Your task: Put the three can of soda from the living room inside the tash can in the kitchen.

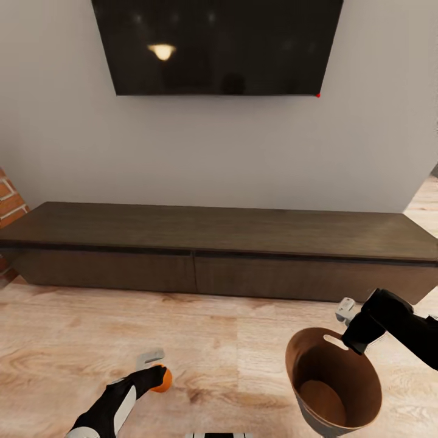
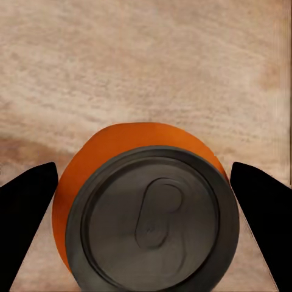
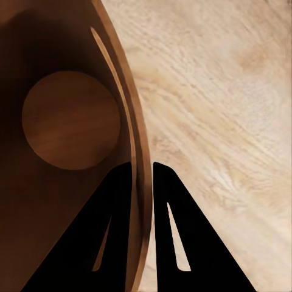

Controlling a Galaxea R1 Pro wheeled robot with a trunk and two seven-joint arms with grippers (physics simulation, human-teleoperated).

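A bright orange can of soda (image 1: 163,379) sits at the tip of my left gripper (image 1: 155,372), low over the light wood floor. In the left wrist view its grey top (image 2: 152,219) faces the camera and the black fingers (image 2: 27,207) press against both of its sides. The tash can (image 1: 316,365), pale outside and orange-brown inside, hangs at the lower right with nothing in it. My right gripper (image 1: 348,340) is shut on its rim, one finger inside the wall (image 3: 61,48) and one outside. The other two cans are out of view.
A long, low, dark wood TV cabinet (image 1: 219,243) runs along the grey wall ahead, under a wall TV (image 1: 219,42). Red brick (image 1: 9,201) shows at the left edge. Plank floor (image 1: 243,340) lies between me and the cabinet.
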